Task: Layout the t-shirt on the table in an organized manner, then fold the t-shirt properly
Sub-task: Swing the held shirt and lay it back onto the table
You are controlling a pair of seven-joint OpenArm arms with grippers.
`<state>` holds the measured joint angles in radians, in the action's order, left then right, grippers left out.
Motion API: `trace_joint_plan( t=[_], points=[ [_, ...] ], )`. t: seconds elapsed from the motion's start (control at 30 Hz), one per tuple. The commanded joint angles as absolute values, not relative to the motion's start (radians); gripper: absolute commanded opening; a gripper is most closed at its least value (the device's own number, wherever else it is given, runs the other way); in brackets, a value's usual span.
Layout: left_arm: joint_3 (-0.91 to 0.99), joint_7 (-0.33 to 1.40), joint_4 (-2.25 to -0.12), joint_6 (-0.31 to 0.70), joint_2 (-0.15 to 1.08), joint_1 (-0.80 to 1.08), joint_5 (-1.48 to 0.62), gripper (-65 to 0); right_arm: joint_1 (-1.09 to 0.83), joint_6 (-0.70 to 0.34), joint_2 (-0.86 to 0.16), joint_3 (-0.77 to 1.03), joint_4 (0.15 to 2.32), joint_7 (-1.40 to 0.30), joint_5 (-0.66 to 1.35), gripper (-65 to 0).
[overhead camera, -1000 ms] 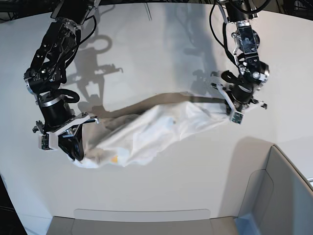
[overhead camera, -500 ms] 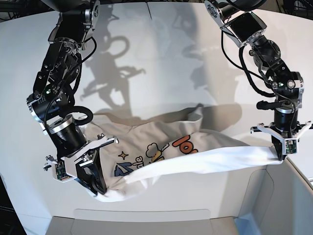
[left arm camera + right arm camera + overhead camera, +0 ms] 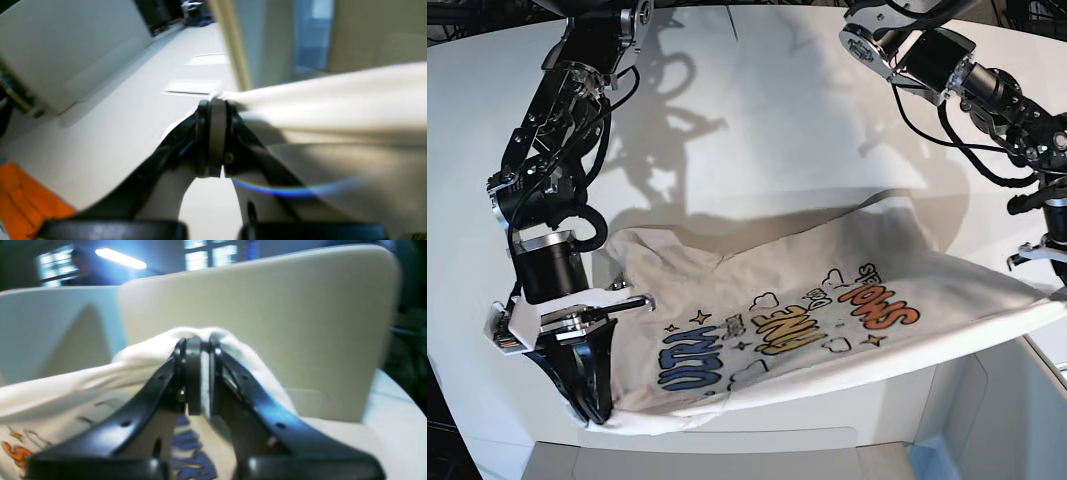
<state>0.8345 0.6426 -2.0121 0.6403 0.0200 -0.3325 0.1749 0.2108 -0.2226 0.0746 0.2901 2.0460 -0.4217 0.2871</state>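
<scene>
A grey-white bin (image 3: 997,400) stands at the near right corner of the white surface, and its tall pale walls (image 3: 267,323) fill much of the right wrist view. Behind those walls the room is dark, with a long bright ceiling light (image 3: 120,259) and some lit windows (image 3: 213,253). In the left wrist view a pale floor (image 3: 186,66) runs away into the room, and something orange (image 3: 26,200) sits in the bottom left corner.

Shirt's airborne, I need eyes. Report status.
Left gripper and right gripper both shut on shirt. Shirt stretched between them, print up, far edge on table. Bin under near hem.
</scene>
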Motion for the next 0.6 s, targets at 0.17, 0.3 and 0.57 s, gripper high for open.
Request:
trace_joint_plan(
  t=[0.17, 0.3, 0.57],
  points=[
    [0.743, 0.615, -2.012, 0.63, 0.047, -0.361, 0.176, -65.0, 0.245, -0.2, 0.056, 0.294, 2.015, -0.472, 0.292, -65.0],
    [0.564, 0.679, -1.939, 0.624, 0.048, -0.357, 0.177, -65.0, 0.295, -0.199, 0.012, 0.294, 1.879, -0.519, 0.291, -65.0],
    [0.415, 0.702, -1.474, 0.613, 0.096, -0.493, 0.177, -65.0, 0.458, -0.199, -0.07, 0.288, 1.392, -0.515, 0.289, -65.0]
  ],
)
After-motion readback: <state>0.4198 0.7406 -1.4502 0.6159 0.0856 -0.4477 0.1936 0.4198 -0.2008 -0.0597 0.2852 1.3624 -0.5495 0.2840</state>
